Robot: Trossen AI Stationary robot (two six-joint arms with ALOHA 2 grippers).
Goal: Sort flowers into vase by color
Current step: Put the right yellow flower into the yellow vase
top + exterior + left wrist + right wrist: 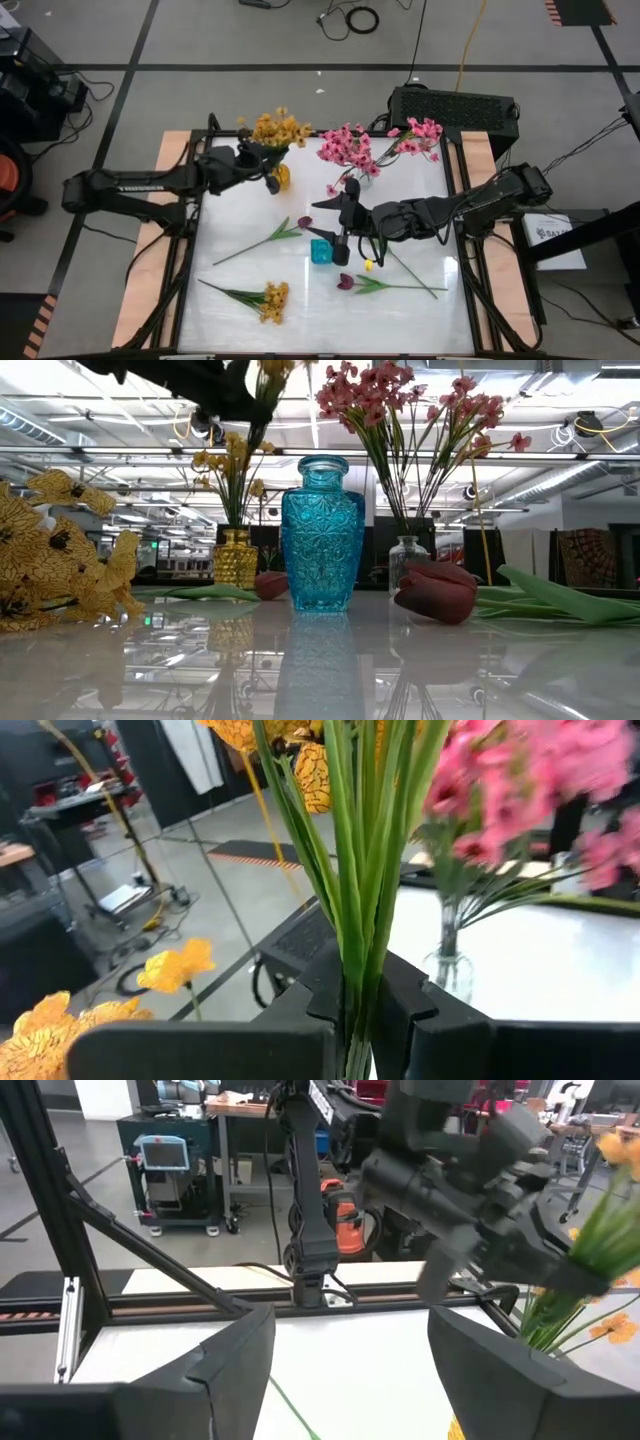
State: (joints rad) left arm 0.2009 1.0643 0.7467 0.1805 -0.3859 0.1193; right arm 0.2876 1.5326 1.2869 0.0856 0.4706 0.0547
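My left gripper (262,160) is above the yellow vase (282,178), shut on a yellow sprig (280,128). My right gripper (338,215) hovers open mid-table, just beyond the blue vase (321,250), touching nothing. Pink sprigs (350,145) stand in the clear vase (371,171). Flat on the table lie two maroon tulips (302,222) (346,282), each on its green stem, and another yellow sprig (271,300). In the low view the blue vase (322,535) stands in the middle, with the yellow vase (235,560) and the clear vase (408,563) behind it. My left gripper pinches the yellow sprig's bunch of green stems (358,945) between its two fingers, below the blossoms. The fingers come level from the table's left, across the stems. The sprig stands upright with its blossoms (320,765) above the fingers. Its lower end is hidden by the gripper.
A loose green stem (412,272) and a small yellow piece (368,265) lie right of the blue vase. Wooden rails (165,190) edge the white table on its left and right. A black box (455,105) sits past the far edge.
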